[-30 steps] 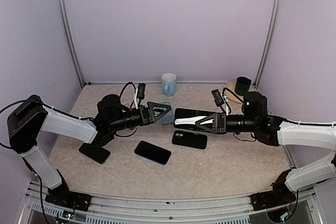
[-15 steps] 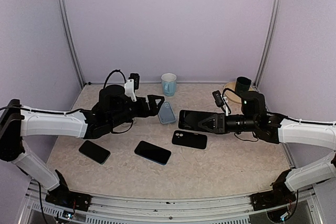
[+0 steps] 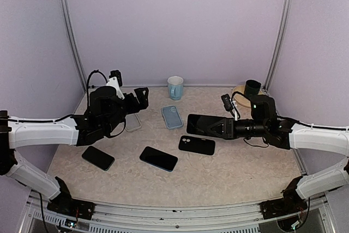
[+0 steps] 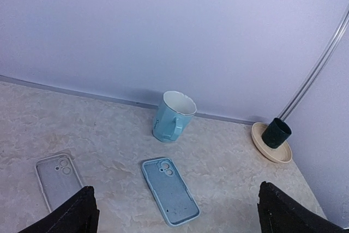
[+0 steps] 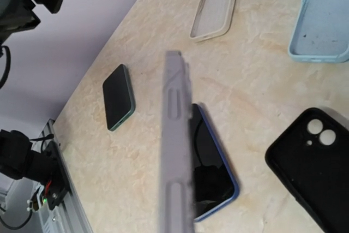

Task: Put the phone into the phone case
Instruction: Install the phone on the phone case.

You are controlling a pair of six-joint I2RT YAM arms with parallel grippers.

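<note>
Slippage is worrying us: right gripper [image 3: 212, 127] is pinching the dark flat phone [image 3: 195, 123] edgewise; left gripper [image 3: 140, 97] is gaping empty, not steadying the pale-blue case [image 3: 172, 117].

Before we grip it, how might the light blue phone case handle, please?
The light blue phone case is a thin empty shell, so probably light and flexible. Lying flat, open side up, it would likely slide, not tip, when pushed.

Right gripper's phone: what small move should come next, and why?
Probably ease the phone down toward the black case. The right gripper holds the phone off the table, the black case lies flat and free close by, and the left gripper is open and well apart.
</note>
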